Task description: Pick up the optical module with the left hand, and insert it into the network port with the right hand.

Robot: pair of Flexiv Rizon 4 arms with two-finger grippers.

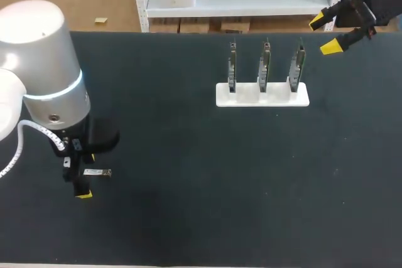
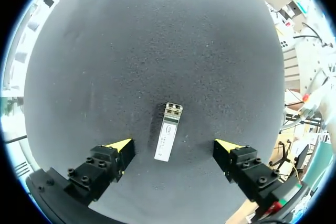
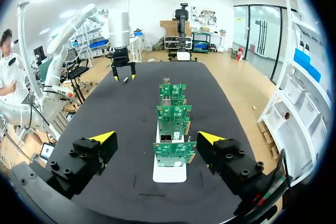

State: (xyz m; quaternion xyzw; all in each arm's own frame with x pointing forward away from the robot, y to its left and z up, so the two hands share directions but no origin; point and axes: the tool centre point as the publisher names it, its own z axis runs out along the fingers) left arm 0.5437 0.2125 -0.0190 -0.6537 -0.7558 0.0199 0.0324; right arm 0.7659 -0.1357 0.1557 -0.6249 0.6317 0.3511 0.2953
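The dark counter [image 1: 188,186] carries a white stand [image 1: 262,94] of three upright circuit boards [image 1: 265,64] toward its far right edge, the right pincer [image 1: 331,34] hangs released over the far right corner, and near the left edge the left pincer [image 2: 176,148] hovers released astride the flat-lying optical module [image 2: 168,136], fingers clear of it.

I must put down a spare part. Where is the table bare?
Bare: the table between the left pincer and the white stand, also in front of the stand. Crowded: around the optical module between that pincer's open fingers.
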